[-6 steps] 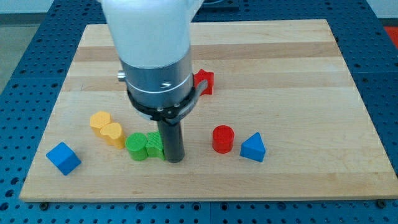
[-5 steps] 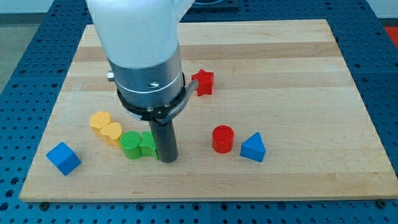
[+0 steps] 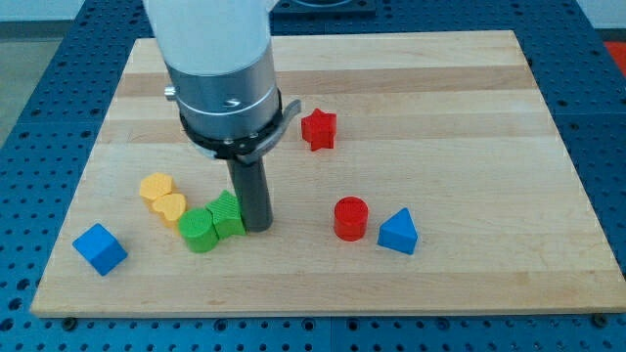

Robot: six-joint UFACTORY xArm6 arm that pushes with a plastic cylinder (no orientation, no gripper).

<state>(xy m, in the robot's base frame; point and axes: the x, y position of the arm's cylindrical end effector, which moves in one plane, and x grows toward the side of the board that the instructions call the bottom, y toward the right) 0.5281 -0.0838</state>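
My tip (image 3: 256, 226) stands on the wooden board (image 3: 440, 117), pressed against the right side of a green block (image 3: 227, 214). A green cylinder (image 3: 200, 231) sits touching that block at its lower left. Just left of the greens lie a yellow heart-shaped block (image 3: 172, 208) and a second yellow block (image 3: 155, 188), close together. A red cylinder (image 3: 350, 217) stands to the tip's right, apart from it.
A blue triangular block (image 3: 397, 232) sits right of the red cylinder. A red star block (image 3: 318, 128) lies near the board's middle, right of the arm's body. A blue cube (image 3: 99, 248) rests near the view's bottom left corner.
The tip moved left and slightly up, pushing the two green blocks left toward the yellow heart. The green cylinder slid to the lower left of the other green block.
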